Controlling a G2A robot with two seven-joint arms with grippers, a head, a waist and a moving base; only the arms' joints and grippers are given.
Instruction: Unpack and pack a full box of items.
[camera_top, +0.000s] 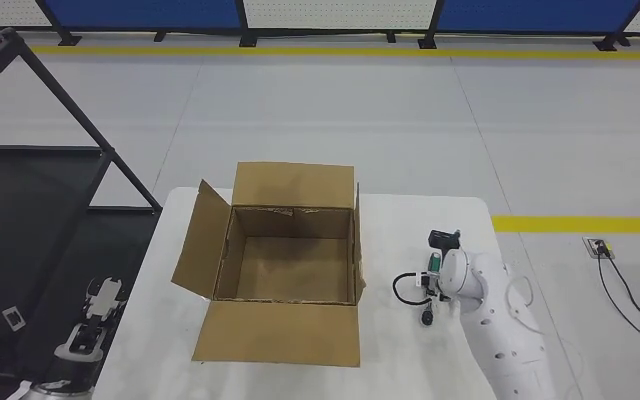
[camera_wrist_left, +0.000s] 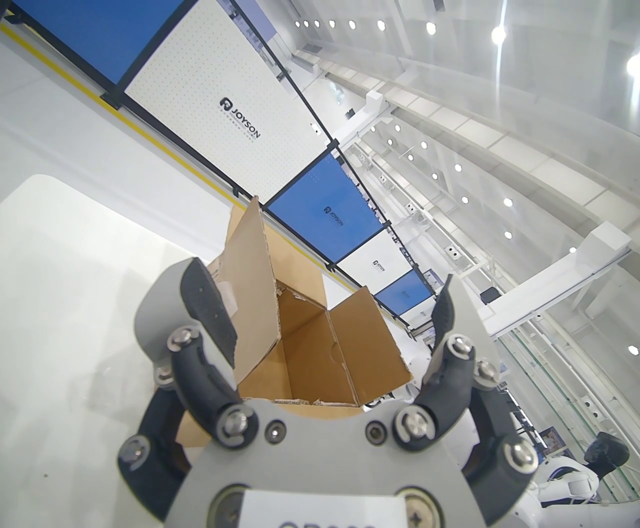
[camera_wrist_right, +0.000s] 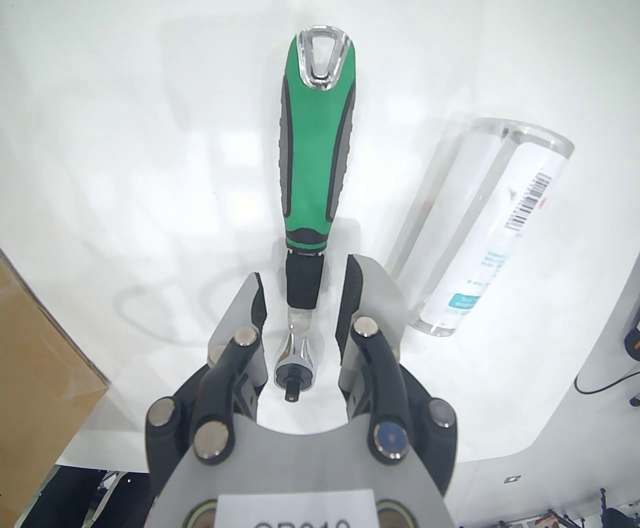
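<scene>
- Firstly, left gripper (camera_wrist_left: 320, 305): jaws are spread wide with nothing between them; the box stands beyond it.
- Cardboard box (camera_top: 285, 270): sits centre-left of the top view on the white table (camera_top: 420, 215), with all four flaps folded outward. Its floor is bare board, with no contents visible. Judged light and fairly stiff, though the flaps should flex if knocked.
- Ratchet wrench (camera_top: 434, 263): lies flat on the table, right of centre in the top view, apart from the box. Judged rigid, not fragile, and heavy at the steel head. The chrome is likely slippery and the green rubber handle grippy. The best hold is probably the black collar near the head, which should limit swing.
- Right gripper (camera_wrist_right: 305, 287): jaws are narrowed astride that black collar, with a slim gap on each side, so not yet clamped.
- Clear bottle (camera_wrist_right: 480, 225): lies on its side just beside the ratchet handle, not touching it. Its wall is smooth, so it is probably light and prone to roll.
</scene>
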